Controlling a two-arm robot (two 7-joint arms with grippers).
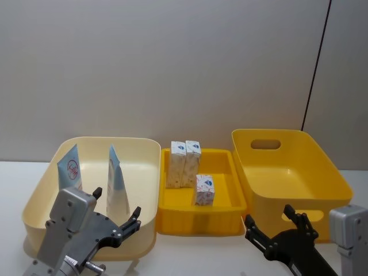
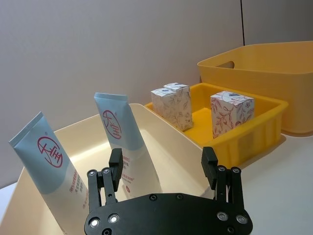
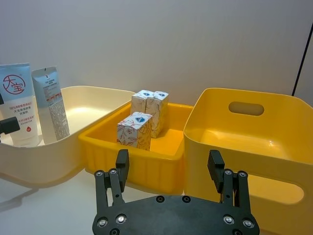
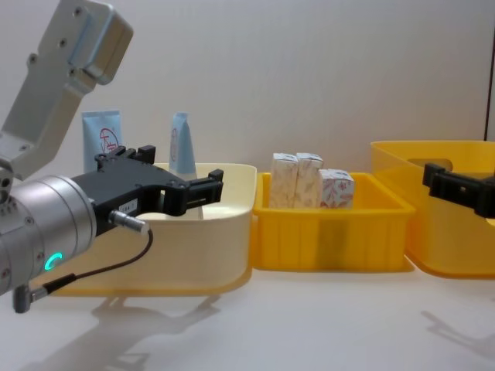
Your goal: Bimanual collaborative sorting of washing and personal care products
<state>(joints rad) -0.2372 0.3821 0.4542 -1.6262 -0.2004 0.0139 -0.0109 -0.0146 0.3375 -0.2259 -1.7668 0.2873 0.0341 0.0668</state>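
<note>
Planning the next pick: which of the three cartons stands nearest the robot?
The lone carton at the tray's front; the other two stand together behind it.

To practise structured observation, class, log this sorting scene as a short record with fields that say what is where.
Cream bin: two pale-blue tubes standing inside
Shallow yellow tray: three cartons standing, two side by side at the back, one apart in front
Deep yellow bin: on the tray's right
Left end effector: open, in front of the cream bin
Right end effector: open, in front of the deep yellow bin
</note>
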